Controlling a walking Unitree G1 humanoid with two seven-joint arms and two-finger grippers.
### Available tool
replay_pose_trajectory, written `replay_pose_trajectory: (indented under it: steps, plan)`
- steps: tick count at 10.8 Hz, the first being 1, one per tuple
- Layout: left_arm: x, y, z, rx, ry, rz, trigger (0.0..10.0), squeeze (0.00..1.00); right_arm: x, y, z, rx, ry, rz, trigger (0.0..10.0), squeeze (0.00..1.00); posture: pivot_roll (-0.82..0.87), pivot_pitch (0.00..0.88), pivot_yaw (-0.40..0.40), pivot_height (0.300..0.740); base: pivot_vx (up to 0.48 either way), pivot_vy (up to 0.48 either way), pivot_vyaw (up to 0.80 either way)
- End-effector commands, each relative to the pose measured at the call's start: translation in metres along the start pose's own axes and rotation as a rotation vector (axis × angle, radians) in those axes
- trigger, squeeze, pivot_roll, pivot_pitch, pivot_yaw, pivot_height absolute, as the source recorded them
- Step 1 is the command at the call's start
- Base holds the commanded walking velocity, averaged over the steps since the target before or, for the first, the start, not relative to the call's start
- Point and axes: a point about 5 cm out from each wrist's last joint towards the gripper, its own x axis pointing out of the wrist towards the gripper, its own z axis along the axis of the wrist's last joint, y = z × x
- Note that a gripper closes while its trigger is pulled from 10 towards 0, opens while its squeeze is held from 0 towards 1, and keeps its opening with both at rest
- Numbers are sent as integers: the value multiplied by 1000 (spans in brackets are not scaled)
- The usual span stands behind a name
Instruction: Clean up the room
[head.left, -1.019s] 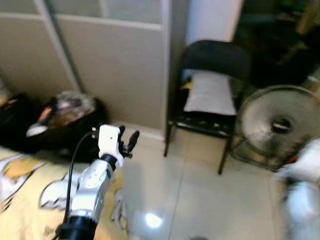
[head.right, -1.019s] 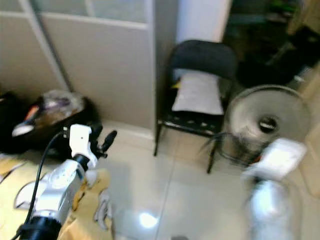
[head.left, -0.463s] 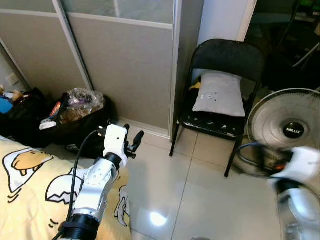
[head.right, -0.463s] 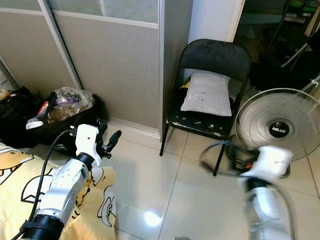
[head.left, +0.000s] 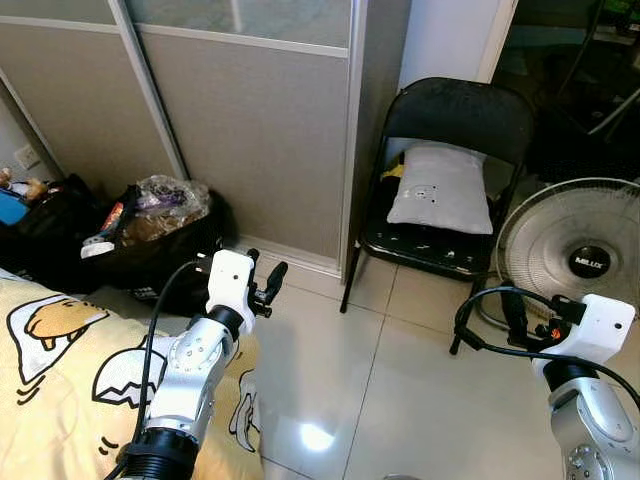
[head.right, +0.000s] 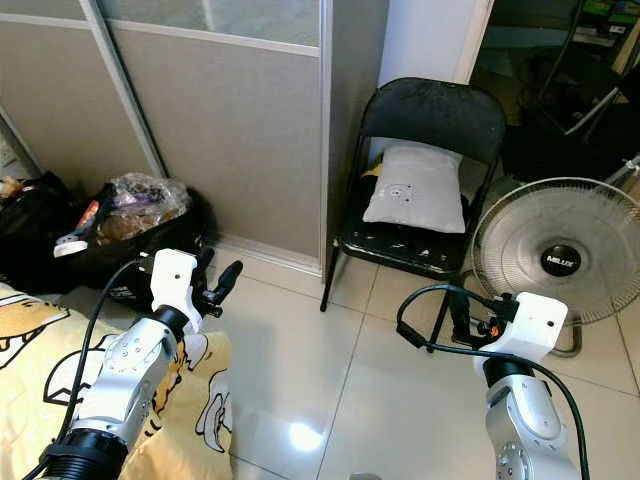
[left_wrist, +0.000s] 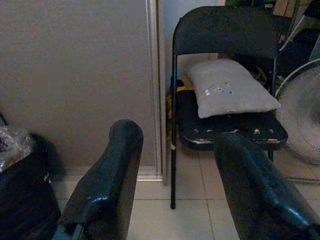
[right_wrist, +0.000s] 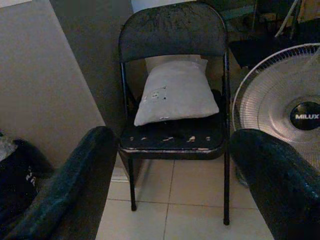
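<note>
A grey-white pillow (head.left: 438, 189) with a small printed mark on its face leans tilted against the backrest of a black folding chair (head.left: 452, 116), resting on its scuffed seat. The chair stands against the wall, just beside the sliding door (head.left: 240, 120) on one side and a floor fan (head.left: 581, 252) on the other. Both arms are raised toward it: the left gripper (head.left: 262, 284) and the right gripper (head.right: 462, 312) each hold their fingers wide apart with nothing between them. Glossy tiled floor (head.left: 380, 390) lies open between robot and chair. At the robot's left, a yellow cartoon blanket (head.left: 60, 380) edges the floor, with a full black bag (head.left: 150, 235) beyond it.
</note>
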Motion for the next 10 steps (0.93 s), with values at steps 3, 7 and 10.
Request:
replay_pose_trajectory:
  steps: [3,7,10]
  plan:
    - [-1,3,3,6,-17,7,10000,0,0,0,6,3,-20,3,10000,0,-215,0,49,740,0,0,0]
    - [6,-19,5,-45,-21,-40,10000,0,33,37,1,35,45,140,10000,0,-164,0,9,740,0,0,0]
    - [10,-17,2,-60,7,-11,10000,0,38,36,4,-38,25,78,10000,0,-172,0,18,740,0,0,0]
